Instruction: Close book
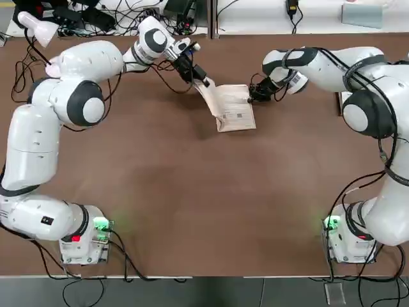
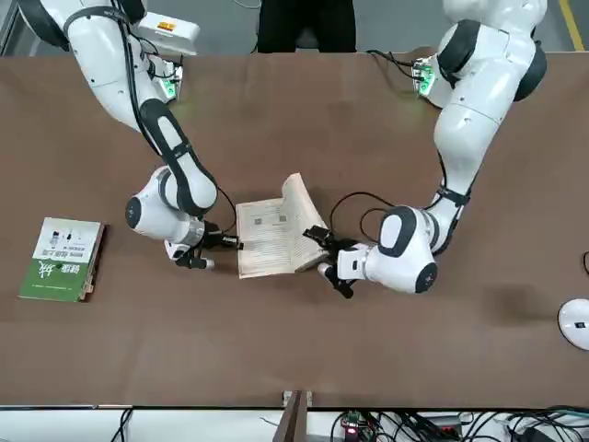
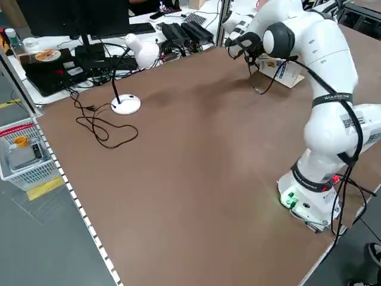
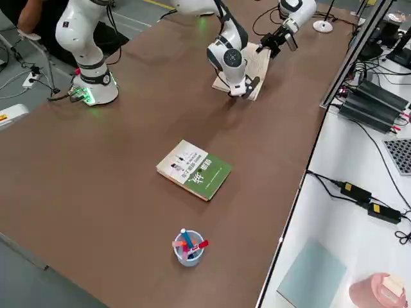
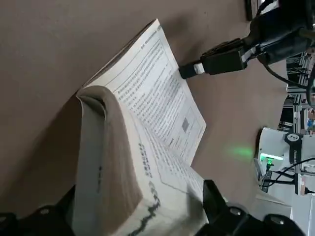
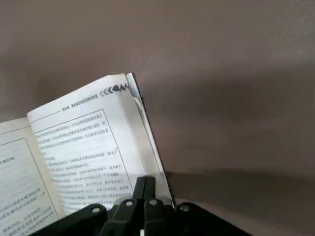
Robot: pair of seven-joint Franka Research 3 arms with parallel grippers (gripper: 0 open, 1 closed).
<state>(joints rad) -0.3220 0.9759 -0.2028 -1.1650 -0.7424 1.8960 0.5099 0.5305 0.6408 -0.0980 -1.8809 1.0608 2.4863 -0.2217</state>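
Thin white-paged paperback book (image 1: pixel 233 109) lies open on the brown table (image 1: pixel 192 204), far-centre between the two arms, with its left half lifted up steeply while the right half lies flat. Left gripper (image 1: pixel 203 82) is open around that raised stack of pages at its outer edge — fingers either side of the stack in the left wrist view. Right gripper (image 1: pixel 253 94) is clenched shut, its tip at the book's right edge — a green-and-white covered book (image 2: pixel 63 259) lies flat, well apart at the table's far right.
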